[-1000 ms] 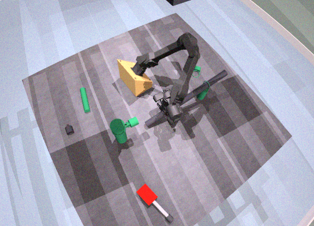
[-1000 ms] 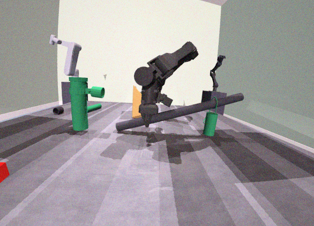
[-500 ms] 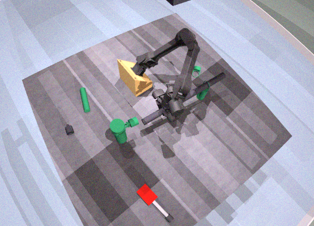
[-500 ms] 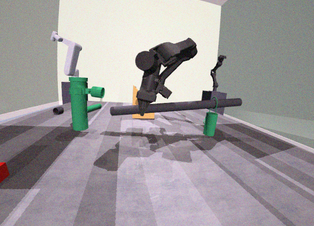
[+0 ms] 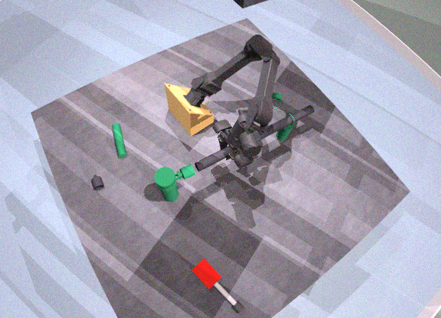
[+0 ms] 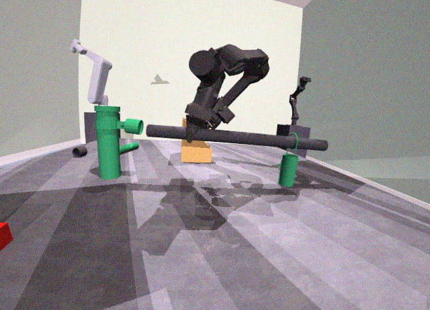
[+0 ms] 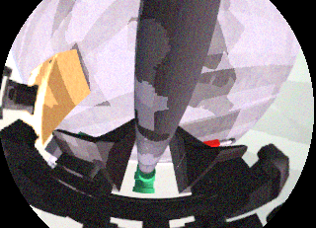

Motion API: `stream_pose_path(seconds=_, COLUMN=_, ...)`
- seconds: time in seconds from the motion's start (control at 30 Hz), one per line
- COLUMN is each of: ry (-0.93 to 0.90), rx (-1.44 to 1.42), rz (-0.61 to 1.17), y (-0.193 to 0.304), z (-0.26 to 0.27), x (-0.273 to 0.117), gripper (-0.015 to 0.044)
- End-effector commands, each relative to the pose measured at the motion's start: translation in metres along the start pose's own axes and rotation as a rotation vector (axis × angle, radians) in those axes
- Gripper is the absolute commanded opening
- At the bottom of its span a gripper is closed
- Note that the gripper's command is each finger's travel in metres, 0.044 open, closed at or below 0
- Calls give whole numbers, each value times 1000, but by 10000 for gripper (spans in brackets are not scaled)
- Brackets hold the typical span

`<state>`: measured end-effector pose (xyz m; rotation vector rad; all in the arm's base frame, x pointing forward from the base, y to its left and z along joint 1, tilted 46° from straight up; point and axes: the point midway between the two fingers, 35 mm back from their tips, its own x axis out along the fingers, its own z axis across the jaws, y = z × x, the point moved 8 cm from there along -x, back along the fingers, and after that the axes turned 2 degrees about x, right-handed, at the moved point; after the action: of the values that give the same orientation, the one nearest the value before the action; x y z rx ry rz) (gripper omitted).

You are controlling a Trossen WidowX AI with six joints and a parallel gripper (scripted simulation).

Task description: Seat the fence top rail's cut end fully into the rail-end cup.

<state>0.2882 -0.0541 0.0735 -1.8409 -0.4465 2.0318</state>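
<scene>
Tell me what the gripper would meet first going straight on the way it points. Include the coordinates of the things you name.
Beyond the rail (image 5: 213,159) (image 6: 242,137) (image 7: 173,55) in its fingers, the gripper (image 5: 229,152) (image 6: 191,135) (image 7: 153,121) would likely meet the grey floor (image 5: 302,207) (image 6: 277,251) (image 7: 111,55) below; depth is unclear.
</scene>
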Motion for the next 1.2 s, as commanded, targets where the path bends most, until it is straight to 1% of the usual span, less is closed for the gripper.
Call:
stream_pose_path(seconds=0.0, ry=7, rx=-5, rz=17, y=2, z=-1, x=-4, gripper=0)
stream_pose_path(seconds=0.33, ry=0, rx=0, rz=0, y=0, z=0, x=0, gripper=0)
stream_pose_path(seconds=1.17, ry=0, rx=0, rz=1, y=9, z=-6, x=-9, gripper=0)
